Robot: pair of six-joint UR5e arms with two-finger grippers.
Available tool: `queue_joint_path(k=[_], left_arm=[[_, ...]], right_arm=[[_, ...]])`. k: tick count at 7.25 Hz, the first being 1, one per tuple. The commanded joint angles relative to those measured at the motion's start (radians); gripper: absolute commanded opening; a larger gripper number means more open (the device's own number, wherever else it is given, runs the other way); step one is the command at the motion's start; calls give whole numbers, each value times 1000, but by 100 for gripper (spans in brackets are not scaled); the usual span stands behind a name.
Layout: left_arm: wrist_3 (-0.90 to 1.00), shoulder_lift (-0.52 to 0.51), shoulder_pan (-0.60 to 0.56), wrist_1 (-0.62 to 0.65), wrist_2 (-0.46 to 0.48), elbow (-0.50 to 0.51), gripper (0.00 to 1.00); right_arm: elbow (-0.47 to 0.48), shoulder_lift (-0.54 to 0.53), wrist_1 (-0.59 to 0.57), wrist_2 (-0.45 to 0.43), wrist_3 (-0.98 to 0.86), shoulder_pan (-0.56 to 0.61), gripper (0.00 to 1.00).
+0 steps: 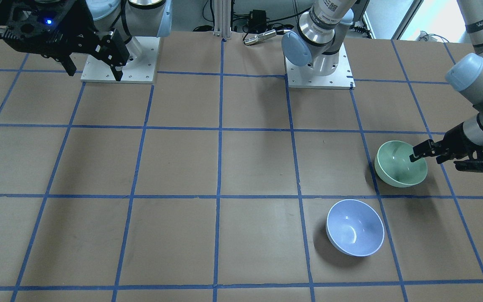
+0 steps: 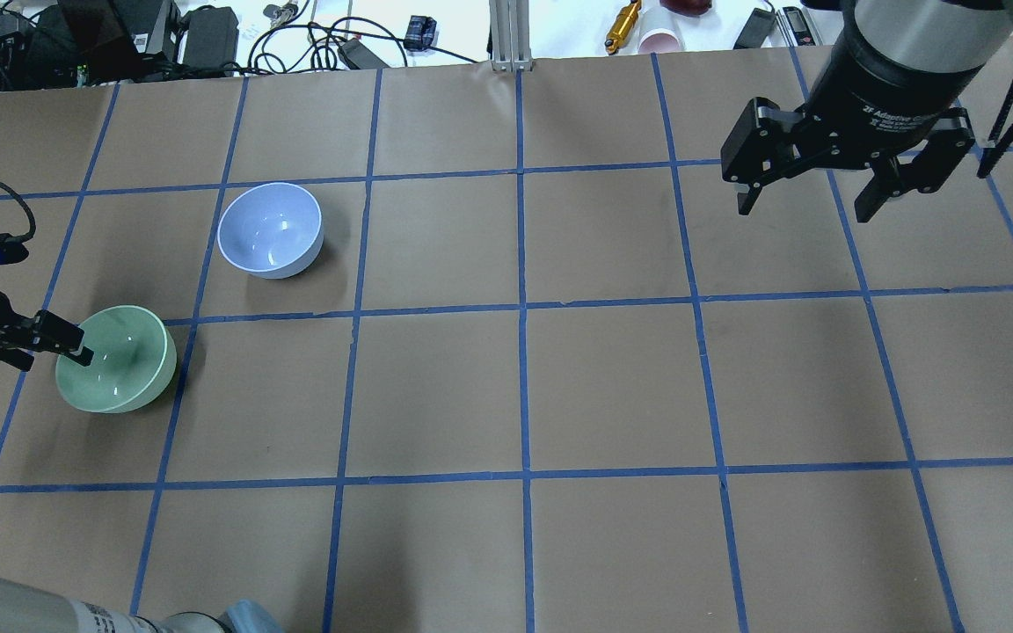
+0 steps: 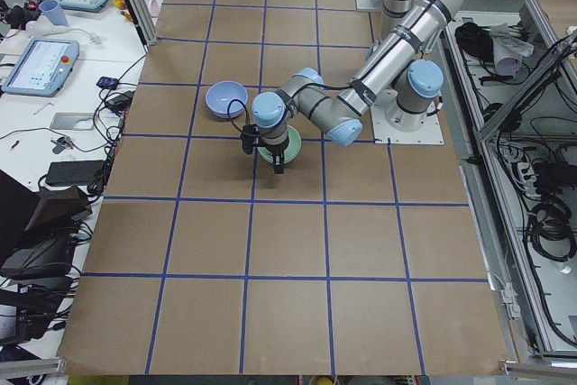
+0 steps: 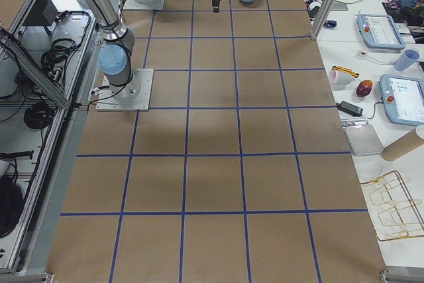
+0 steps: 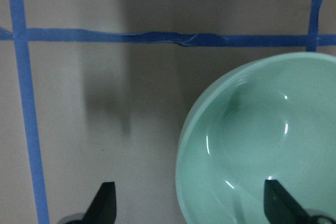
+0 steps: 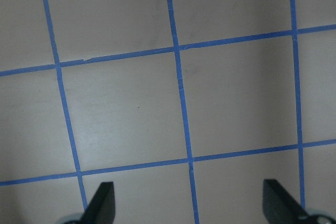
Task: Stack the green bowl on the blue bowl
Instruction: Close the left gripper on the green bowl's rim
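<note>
Evidently, stacking had not begun: the green bowl (image 2: 115, 359) sat on the worktop (image 2: 612, 378), the blue bowl (image 2: 270, 230) apart at its 2 o'clock. The left gripper (image 2: 51, 352) was above its rim, unclenched. The right gripper (image 2: 803, 211) hung released. Grasp, lift and placement were outstanding.

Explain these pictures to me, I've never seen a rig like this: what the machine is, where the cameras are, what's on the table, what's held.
Two robot arms stand at a brown table taped into blue squares. Four fixed cameras look from overhead, from the front and from each table end; two more ride on the wrists. On the table sit a green bowl and a blue bowl, apart. The left tool is open, one finger above the green bowl, one outside. The right tool hangs open above the table. Nothing is gripped yet.
</note>
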Motion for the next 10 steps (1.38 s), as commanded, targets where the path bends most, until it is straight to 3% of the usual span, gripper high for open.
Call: queue_joint_path(k=[1,8,9,10], left_arm=[[48,-8,0,47,-1,-35,100],[65,-45,2,49,-4,-43,100],[65,-47,2,49,-9,-43,89],[65,-51,2,50,-9,-41,87]], right_arm=[[-1,0,-1,0,0,0,100],[-1,0,-1,0,0,0,100],[-1,0,1,0,0,-2,100],[-1,0,-1,0,0,0,100]])
